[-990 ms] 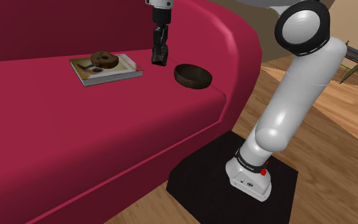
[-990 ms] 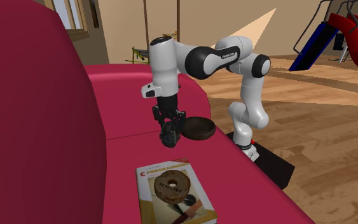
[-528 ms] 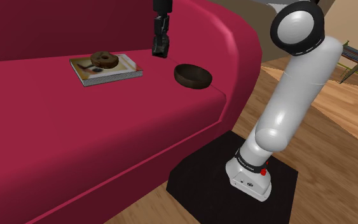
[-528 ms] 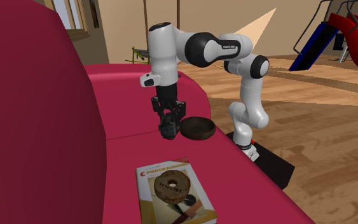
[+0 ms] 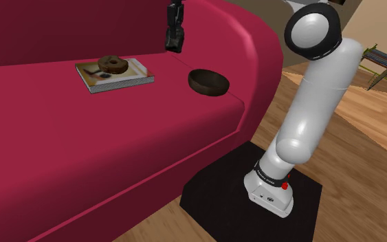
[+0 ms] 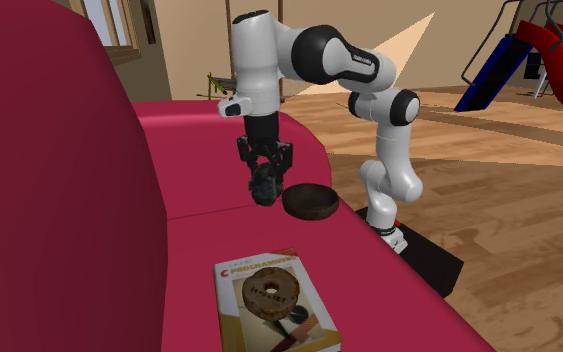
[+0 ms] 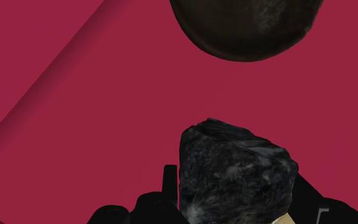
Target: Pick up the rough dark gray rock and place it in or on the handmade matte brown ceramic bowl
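The dark grey rock (image 7: pixel 233 167) is pinched between the black fingers of the gripper (image 7: pixel 238 191) and hangs in the air above the sofa seat. The wrist view shows its rough, mottled surface with paler flecks, and the fingers (image 7: pixel 170 183) pressing on its sides. It also shows the brown bowl (image 7: pixel 244 28) beyond the rock, apart from it, with crimson upholstery between them.

In the second exterior view the rock (image 6: pixel 263 190) sits at the centre of the frame, clear of the cushion. The gripper (image 6: pixel 266 180) points straight down from the white arm, and the bowl (image 6: pixel 310 201) rests on the seat just right of and below the rock. The shoulder view, near its top edge, gives the gripper (image 5: pixel 174 38) and the rock (image 5: pixel 174 46) as one dark shape, hard to tell apart. There the bowl (image 5: pixel 209 81) lies lower and to the right, near the seat's front edge.

A book (image 6: pixel 277 305) lies flat at the bottom centre of the second exterior view, with a chocolate doughnut (image 6: pixel 272 290) on its cover. The shoulder view has the book (image 5: pixel 115 75) and doughnut (image 5: pixel 113 64) at upper left, well apart from the bowl.

Everything rests on a crimson sofa (image 5: pixel 82 151) with a rounded armrest. The black stand (image 5: pixel 212 196) sits on a wooden floor (image 5: pixel 363 172) at lower right. The second exterior view shows a red and blue slide (image 6: pixel 539 45) at upper right and tan walls behind.
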`<state>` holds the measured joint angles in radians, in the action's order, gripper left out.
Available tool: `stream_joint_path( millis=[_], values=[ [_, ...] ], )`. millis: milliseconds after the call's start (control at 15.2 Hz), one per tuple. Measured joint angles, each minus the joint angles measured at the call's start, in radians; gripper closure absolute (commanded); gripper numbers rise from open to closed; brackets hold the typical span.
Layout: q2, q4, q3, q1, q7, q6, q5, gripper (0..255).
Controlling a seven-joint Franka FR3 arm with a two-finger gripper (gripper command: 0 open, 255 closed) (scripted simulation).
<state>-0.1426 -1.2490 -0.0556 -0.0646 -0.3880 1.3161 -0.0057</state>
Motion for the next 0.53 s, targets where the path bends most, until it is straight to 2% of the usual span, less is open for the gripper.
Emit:
stream_joint_path(
  millis=[132,198,528],
  values=[
    [-0.014,0.046,-0.001,-0.001,0.001,-0.033,-0.001,255],
    [0.008,0.025,0.001,0.002,-0.003,-0.033,0.0,255],
    [0.199,-0.182,0.013,0.017,-0.028,-0.017,0.008,255]
  ],
)
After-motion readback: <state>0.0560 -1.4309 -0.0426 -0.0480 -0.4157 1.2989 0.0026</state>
